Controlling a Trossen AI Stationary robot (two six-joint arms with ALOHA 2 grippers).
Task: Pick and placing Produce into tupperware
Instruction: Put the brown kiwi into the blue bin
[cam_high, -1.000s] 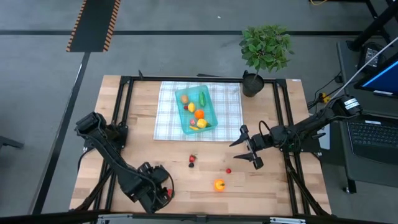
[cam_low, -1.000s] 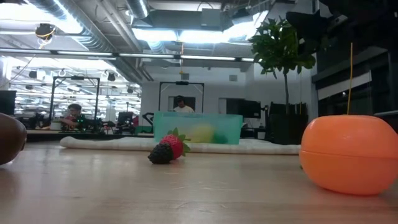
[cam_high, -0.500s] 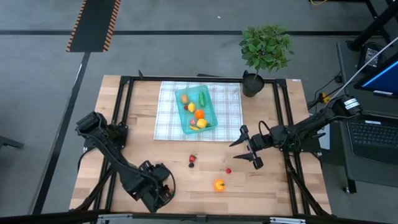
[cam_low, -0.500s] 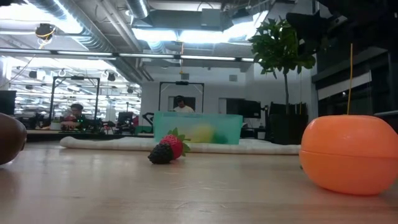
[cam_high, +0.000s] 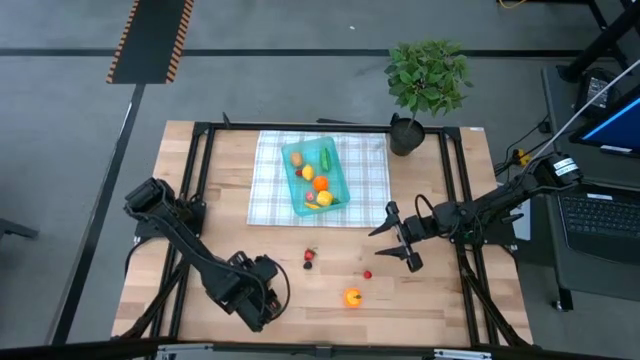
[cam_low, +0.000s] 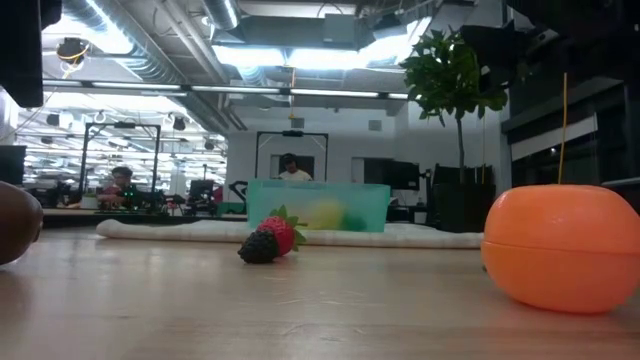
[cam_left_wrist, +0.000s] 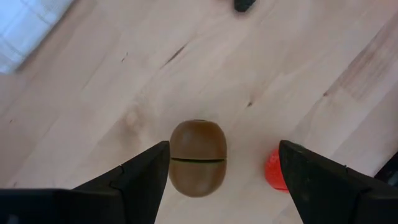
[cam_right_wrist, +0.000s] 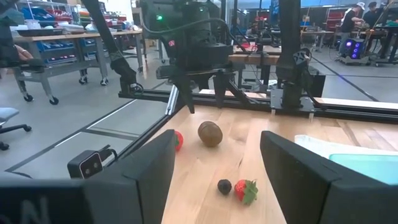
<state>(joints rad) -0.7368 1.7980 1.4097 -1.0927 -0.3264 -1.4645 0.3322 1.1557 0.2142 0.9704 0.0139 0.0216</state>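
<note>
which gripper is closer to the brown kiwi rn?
Left. The left gripper hangs open right above the kiwi; the right gripper waits open across the table.

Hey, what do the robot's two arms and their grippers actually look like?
Both arms are dark, near-black jointed links. The left gripper and the right gripper each end in two dark, flat, tapering fingers. The right arm carries a white collar by its base. The left arm's wrist housing shows a small green light.
</note>
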